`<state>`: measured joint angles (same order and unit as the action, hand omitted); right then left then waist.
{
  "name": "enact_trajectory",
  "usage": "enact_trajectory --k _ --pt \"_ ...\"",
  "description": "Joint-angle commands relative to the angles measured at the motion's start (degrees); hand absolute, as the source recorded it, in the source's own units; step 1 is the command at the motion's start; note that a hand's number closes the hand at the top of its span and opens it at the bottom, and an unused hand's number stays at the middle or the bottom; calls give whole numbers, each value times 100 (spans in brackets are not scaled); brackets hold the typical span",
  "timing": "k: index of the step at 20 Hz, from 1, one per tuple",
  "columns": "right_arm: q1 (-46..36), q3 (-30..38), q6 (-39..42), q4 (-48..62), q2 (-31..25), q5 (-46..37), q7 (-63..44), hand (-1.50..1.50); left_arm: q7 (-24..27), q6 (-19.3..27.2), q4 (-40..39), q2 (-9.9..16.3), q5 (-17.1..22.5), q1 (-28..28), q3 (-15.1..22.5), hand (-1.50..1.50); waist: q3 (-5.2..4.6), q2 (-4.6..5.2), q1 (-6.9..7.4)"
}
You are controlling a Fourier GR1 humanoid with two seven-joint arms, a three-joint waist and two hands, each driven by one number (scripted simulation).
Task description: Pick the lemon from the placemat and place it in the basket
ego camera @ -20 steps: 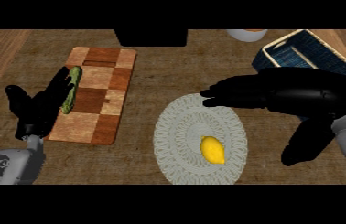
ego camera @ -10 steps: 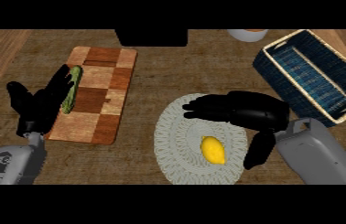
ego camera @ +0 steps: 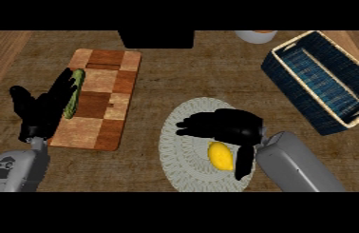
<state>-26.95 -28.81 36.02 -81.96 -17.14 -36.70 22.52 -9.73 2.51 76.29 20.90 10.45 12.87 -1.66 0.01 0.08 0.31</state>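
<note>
A yellow lemon (ego camera: 221,155) lies on the round grey woven placemat (ego camera: 181,153) in the lower middle. My right hand (ego camera: 226,126) hovers just over the lemon's far end, fingers stretched left across the mat and thumb hanging down at the lemon's right side; it is open and I cannot tell whether it touches the fruit. The dark blue basket (ego camera: 314,81) stands at the right, tilted, nothing showing inside. My left hand (ego camera: 43,111) rests open at the left edge, fingers up.
A checkered wooden cutting board (ego camera: 99,99) lies at the left with a green vegetable (ego camera: 73,98) on its left edge, partly behind my left hand. A black object (ego camera: 155,39) and a pale bowl (ego camera: 255,35) sit along the far edge.
My right hand has drawn back and down from over the basket's side to above the placemat, closing in on the lemon. The basket is now uncovered. The left hand has stayed put.
</note>
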Motion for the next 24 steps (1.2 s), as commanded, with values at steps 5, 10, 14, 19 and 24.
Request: enact_trajectory --k 5,10,14,19,24 --pt "-142 -40 -251 866 91 -963 707 -150 -205 -199 281 3 -10 -101 -310 0 -1 -6 -1" --pt "-300 329 -85 988 61 -1000 1124 -150 -489 -157 515 -128 -263 -88 -223 0 0 -8 -3" --pt "172 304 107 555 -207 -780 1256 -150 -336 -170 797 -204 -353 -479 -174 0 -1 -20 -9" --pt "240 101 13 595 -187 -887 1410 -150 -516 -70 400 -323 -419 25 -283 0 -1 -13 -37" --pt "183 62 -382 841 -39 -1114 1521 -150 -224 -389 278 -248 -388 -134 -459 0 -1 -9 -19"
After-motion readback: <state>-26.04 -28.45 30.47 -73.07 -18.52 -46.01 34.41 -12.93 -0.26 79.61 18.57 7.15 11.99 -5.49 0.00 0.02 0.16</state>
